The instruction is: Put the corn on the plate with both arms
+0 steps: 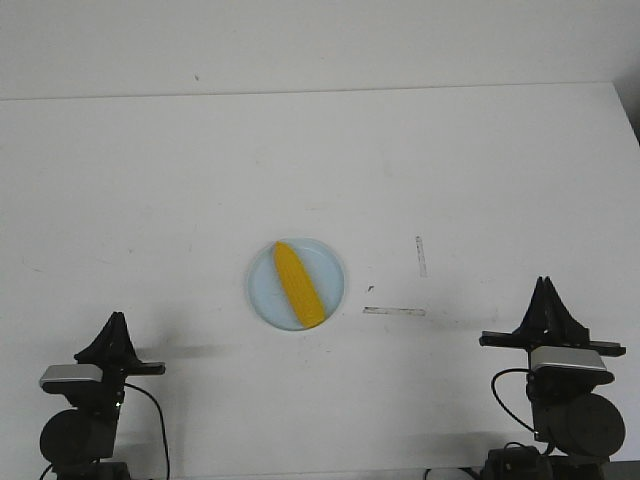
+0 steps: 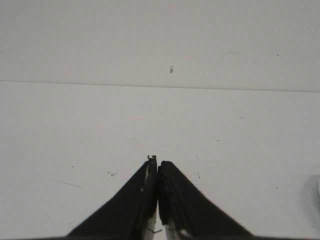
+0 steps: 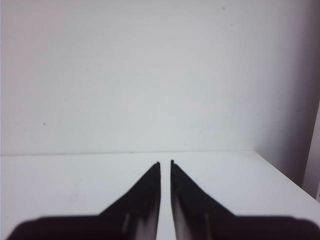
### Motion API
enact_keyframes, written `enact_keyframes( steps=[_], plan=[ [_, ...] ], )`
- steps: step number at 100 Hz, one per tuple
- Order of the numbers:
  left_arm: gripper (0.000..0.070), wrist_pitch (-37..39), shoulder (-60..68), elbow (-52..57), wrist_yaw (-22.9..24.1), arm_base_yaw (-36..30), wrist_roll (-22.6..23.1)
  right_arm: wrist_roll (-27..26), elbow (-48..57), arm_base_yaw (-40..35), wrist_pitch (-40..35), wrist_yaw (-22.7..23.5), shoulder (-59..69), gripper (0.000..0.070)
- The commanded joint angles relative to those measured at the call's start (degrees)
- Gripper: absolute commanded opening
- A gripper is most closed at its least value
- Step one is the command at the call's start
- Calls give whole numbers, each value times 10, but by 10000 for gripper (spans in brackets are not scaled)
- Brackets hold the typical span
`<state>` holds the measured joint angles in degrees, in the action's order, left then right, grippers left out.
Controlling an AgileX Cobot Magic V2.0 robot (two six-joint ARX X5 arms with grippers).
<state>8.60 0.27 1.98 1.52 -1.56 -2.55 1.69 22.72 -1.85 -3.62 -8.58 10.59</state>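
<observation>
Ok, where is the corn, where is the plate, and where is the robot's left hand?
corn (image 1: 298,285): front view, on the middle of the cob.
plate (image 1: 262,290): front view, on the bare blue part left of the corn.
left hand (image 2: 157,167): left wrist view, between the two fingertips.

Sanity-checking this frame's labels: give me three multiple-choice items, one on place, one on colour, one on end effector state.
1. Where is the corn?
A. lying on the plate
B. on the table beside the plate
C. held by an arm

2. What colour is the plate?
A. red
B. pale blue
C. black

3. How is the left end effector?
A. shut, holding nothing
B. wide open
C. shut on the corn

Answers: 1 A, the corn lies diagonally inside the plate. 2 B, its surface reads pale blue. 3 A, the left end effector has its fingers pressed together with nothing between them.
</observation>
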Motion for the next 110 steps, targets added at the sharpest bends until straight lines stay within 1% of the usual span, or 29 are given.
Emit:
enact_keyframes(
  steps=[1,77,90,110],
  plan=[
    [2,9,-1,-12,2,0,-3,-5,0,-1,6,1,-1,38],
    [2,9,-1,-12,2,0,-3,-5,0,-1,5,1,-1,37],
    [2,9,-1,-12,2,0,-3,-2,0,-1,3,-5,-2,39],
    [2,9,-1,-12,2,0,-3,-3,0,-1,4,5,-2,39]
  ],
)
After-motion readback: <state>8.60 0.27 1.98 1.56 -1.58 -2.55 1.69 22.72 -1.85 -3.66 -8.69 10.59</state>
